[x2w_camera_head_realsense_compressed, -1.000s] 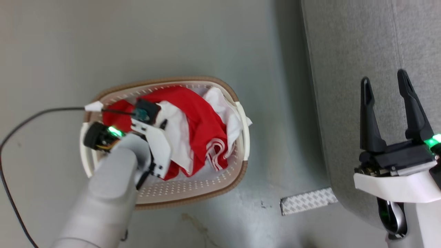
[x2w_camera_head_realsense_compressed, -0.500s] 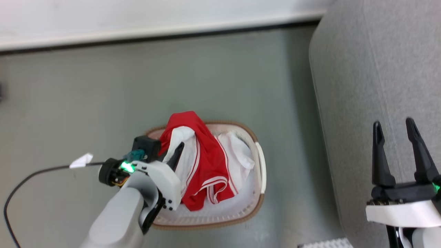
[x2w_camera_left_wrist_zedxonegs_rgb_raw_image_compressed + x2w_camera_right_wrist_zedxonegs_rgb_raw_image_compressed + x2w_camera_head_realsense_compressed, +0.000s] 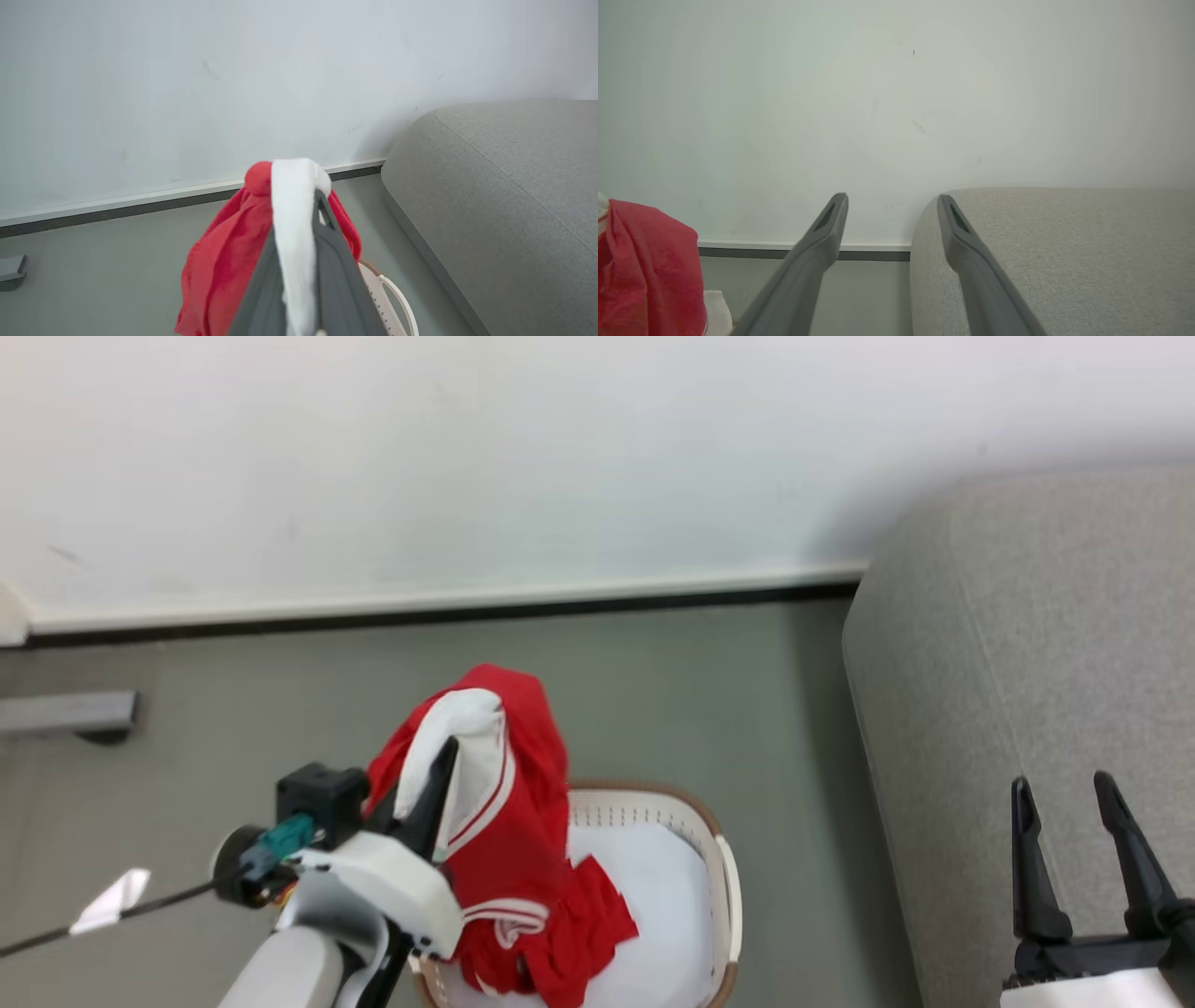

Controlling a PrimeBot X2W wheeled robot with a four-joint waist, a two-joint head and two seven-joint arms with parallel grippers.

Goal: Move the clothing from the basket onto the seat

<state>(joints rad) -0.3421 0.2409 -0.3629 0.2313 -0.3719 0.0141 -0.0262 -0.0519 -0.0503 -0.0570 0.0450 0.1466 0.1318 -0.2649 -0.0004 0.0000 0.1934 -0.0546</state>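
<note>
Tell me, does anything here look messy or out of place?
Nothing looks spilled or broken. The red-and-white clothing hangs in a lopsided bunch from the shut left pincer, with its lower end drooping over the basket.

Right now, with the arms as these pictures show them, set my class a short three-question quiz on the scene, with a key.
1. Fill in: in the head view, the seat lies to the ____ of the basket.
2. True or false: the right gripper is shut on the clothing.
3. Where is the clothing? A: spread on the seat. B: gripped by the left gripper, hanging over the basket. C: held by the right gripper.

Key: 1 right; 2 false, the right gripper is open and holds nothing; 3 B.
</note>
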